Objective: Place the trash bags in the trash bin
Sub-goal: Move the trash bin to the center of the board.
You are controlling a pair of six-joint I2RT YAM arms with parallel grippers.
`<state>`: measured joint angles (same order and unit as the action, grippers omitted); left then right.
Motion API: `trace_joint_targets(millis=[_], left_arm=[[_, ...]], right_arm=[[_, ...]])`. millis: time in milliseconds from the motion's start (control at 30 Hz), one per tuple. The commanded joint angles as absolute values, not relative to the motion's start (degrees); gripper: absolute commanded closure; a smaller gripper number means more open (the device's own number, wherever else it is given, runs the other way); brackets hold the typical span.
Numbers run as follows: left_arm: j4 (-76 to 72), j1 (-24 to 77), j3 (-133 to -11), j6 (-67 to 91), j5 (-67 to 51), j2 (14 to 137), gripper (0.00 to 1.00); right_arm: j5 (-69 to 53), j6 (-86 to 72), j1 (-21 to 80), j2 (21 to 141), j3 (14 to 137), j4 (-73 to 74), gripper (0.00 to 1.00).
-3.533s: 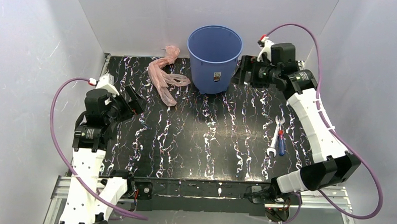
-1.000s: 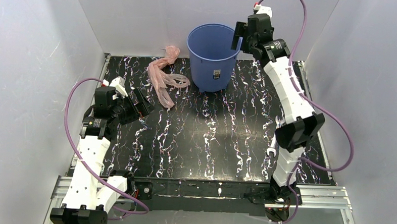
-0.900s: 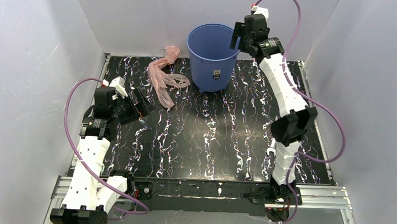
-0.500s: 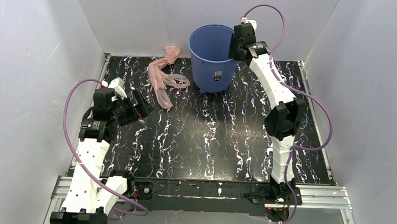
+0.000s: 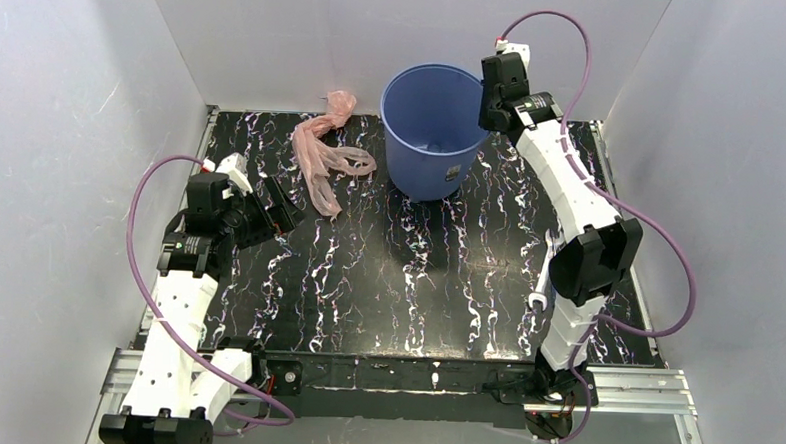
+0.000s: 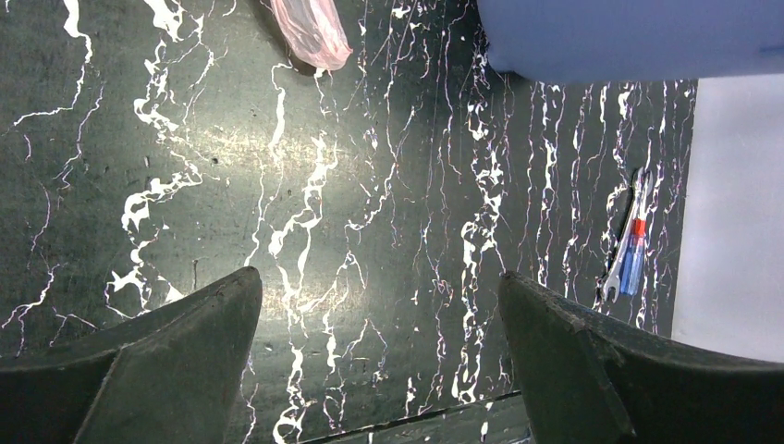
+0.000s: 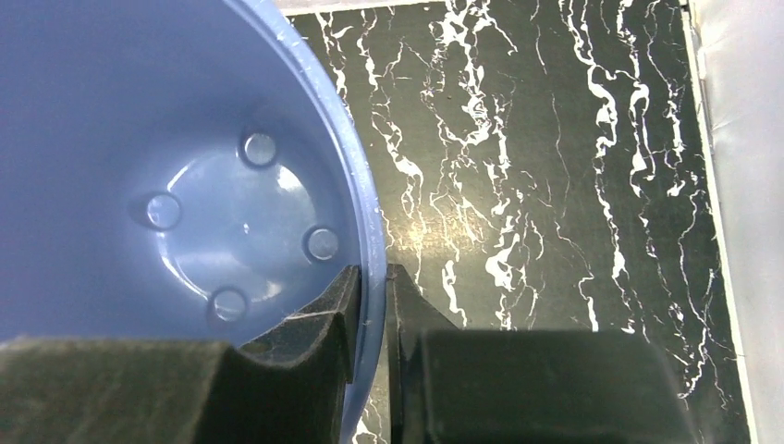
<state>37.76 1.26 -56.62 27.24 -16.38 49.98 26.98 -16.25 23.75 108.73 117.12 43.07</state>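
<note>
The trash bin (image 5: 427, 148), a round blue bucket, stands at the back of the table, and I look down into its bare inside (image 7: 185, 139). My right gripper (image 7: 372, 273) is shut on its right rim, one finger inside the wall and one outside (image 5: 490, 114). The pale-pink trash bag (image 5: 322, 157) lies crumpled on the table left of the bin. Its tip (image 6: 312, 28) shows at the top of the left wrist view, beside the bin's wall (image 6: 629, 37). My left gripper (image 6: 379, 282) hovers open and holds nothing, a little in front and left of the bag (image 5: 282, 202).
A wrench and a blue-and-red screwdriver (image 6: 627, 252) lie on the right of the black marbled table; the wrench (image 5: 541, 284) is partly behind my right arm. White walls close in the table on three sides (image 5: 63, 118).
My right gripper came down over the bin's right rim and closed on it. The bin has shifted a little to the right and forward. My left arm has moved down a little.
</note>
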Motion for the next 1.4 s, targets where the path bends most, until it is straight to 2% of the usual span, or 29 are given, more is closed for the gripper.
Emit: trace_joint_targets(millis=[0, 133, 567, 667, 733, 833, 900, 1033, 1167, 1367], left_arm=[[38.1, 1.4, -56.7, 26.8, -17.6, 50.0, 0.02], [38.0, 1.4, -56.7, 26.8, -18.0, 50.1, 0.02], [36.6, 1.4, -55.5, 27.0, -19.2, 52.0, 0.02], [35.6, 1.4, -55.1, 26.9, -19.4, 53.2, 0.02], [35.4, 1.4, -55.3, 26.7, -19.3, 55.1, 0.02], [34.4, 1.4, -55.6, 27.5, -18.4, 58.3, 0.02], [32.9, 1.5, -55.4, 28.8, -17.9, 60.3, 0.02], [28.3, 2.0, -54.9, 31.5, -17.4, 64.9, 0.04], [24.8, 2.6, -56.1, 33.4, -16.9, 71.3, 0.09], [20.5, 4.9, -60.5, 34.6, -13.0, 82.4, 0.11]], right_arm=[[28.1, -14.3, 23.7, 104.5, 115.8, 42.6, 0.82], [27.2, -13.9, 23.7, 102.6, 115.2, 44.2, 0.85], [25.6, -14.6, 23.6, 91.2, 103.3, 44.8, 0.84], [24.9, -14.6, 23.6, 90.7, 101.9, 45.0, 0.74], [24.2, -14.2, 23.4, 90.8, 102.1, 45.4, 0.63], [23.3, -13.4, 23.0, 91.1, 104.4, 46.6, 0.56], [22.5, -13.0, 22.8, 91.1, 106.0, 46.9, 0.40], [20.6, -11.8, 22.5, 90.1, 108.1, 46.4, 0.21], [19.5, -10.3, 22.4, 88.9, 108.8, 46.2, 0.15], [12.8, -11.7, 22.4, 83.1, 107.8, 46.2, 0.10]])
